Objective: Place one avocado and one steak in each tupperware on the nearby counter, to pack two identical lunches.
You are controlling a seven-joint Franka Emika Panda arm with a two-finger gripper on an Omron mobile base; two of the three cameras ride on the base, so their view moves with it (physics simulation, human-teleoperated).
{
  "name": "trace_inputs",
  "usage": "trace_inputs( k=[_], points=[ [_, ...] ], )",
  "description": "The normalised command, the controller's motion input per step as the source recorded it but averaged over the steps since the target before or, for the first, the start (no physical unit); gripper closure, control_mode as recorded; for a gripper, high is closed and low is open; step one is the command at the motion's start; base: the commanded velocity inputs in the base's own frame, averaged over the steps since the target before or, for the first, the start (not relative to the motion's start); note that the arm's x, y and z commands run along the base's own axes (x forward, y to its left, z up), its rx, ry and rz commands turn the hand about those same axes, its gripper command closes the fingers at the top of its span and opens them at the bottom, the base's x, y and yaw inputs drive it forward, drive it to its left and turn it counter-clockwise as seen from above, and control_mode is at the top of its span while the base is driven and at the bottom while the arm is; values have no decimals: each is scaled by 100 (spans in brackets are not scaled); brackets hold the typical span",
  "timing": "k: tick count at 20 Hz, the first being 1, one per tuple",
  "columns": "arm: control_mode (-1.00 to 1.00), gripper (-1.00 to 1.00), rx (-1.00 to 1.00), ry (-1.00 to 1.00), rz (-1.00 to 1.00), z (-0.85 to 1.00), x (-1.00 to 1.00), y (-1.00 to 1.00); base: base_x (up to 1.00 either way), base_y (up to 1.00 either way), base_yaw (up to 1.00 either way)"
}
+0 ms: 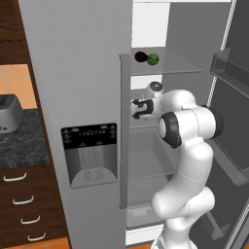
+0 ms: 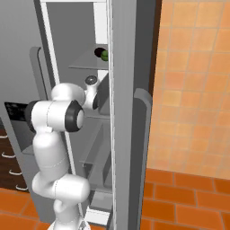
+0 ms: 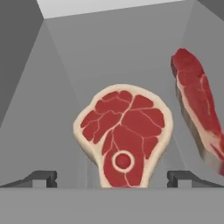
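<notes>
A flat T-bone steak (image 3: 124, 131), red with a pale fat rim and a round bone, lies on a grey fridge shelf. My gripper (image 3: 112, 178) is open, its two dark fingertips wide apart on either side of the steak's near end, not touching it. A second steak (image 3: 197, 98) lies tilted at the right. In the left base view my hand (image 1: 138, 108) reaches into the open fridge at the middle shelf. On the shelf above sit a dark avocado (image 1: 141, 57) and a green avocado (image 1: 153, 59), also seen as the green avocado (image 2: 105, 55). The tupperware is out of view.
The closed left fridge door (image 1: 82, 121) with its dispenser panel stands just left of my hand. The open right door (image 1: 233, 97) with bins hangs at the right. The dark speckled counter (image 1: 22, 143) with a silver toaster (image 1: 9, 114) lies far left over drawers.
</notes>
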Motion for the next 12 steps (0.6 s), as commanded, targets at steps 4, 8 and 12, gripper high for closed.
trace_inputs(
  k=[4, 8, 12],
  points=[
    [-100, -100, 0, 0, 0, -2, 24, 0, 0, 0, 0],
    [-100, -100, 0, 0, -1, -2, 25, 0, 0, 0, 0],
    [-100, -100, 0, 0, -2, -12, 23, -3, 0, 0, 0]
  ],
)
